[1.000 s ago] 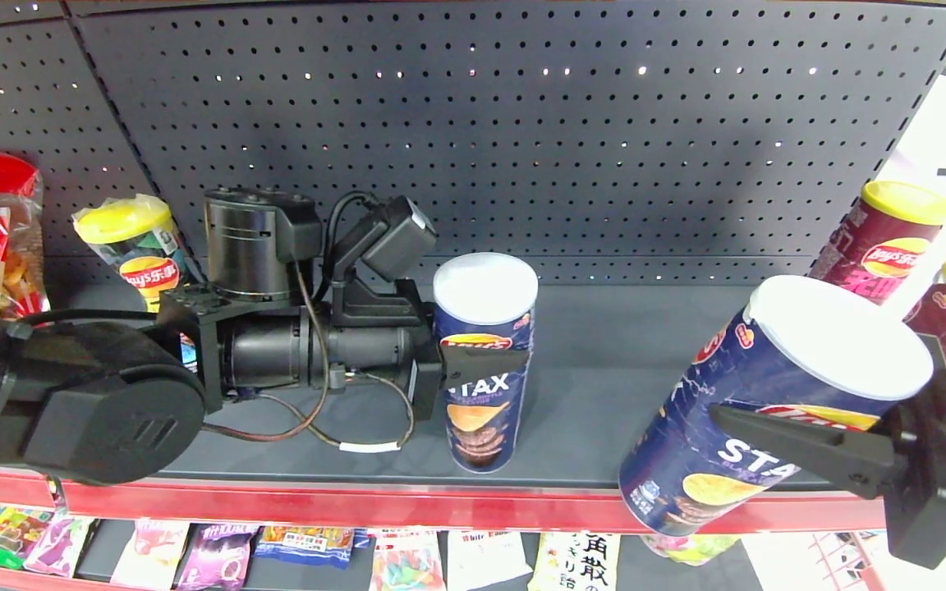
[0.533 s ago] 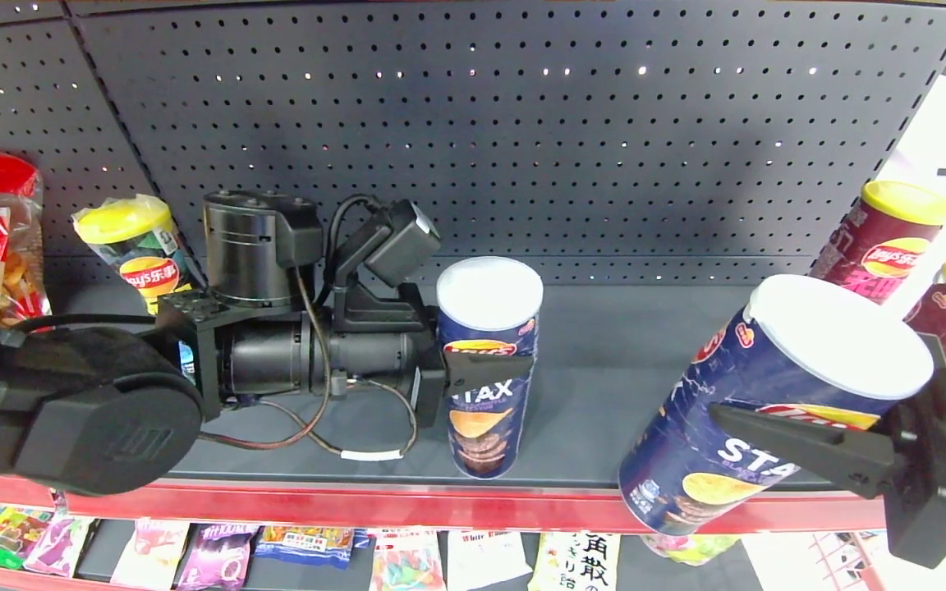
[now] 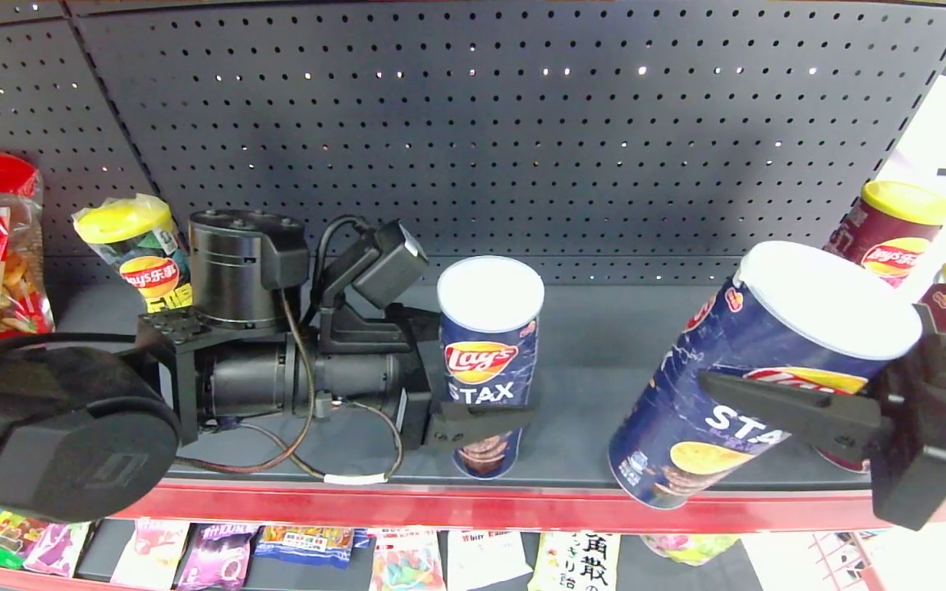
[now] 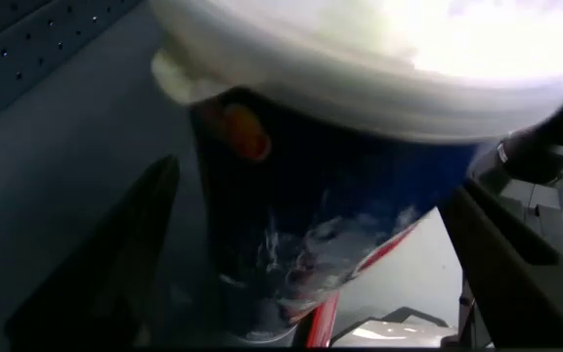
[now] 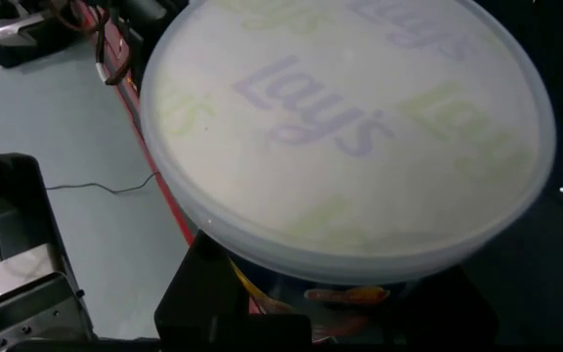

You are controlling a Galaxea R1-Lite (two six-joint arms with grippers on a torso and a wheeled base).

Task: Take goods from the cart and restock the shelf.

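While the standing can rests on the shelf within the open left pincer, the right pincer grips a tilted can, unshelved.

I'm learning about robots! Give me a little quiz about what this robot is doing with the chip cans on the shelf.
1. True or false: the blue can held by the right gripper is tilted.
2. The left gripper is open around an upright can on the shelf. That can's lid is: A yellow, B white, C red.
3. Fill the gap: the dark red cans at the shelf's right end have ___ lids.
Key: 1 true; 2 B; 3 yellow.
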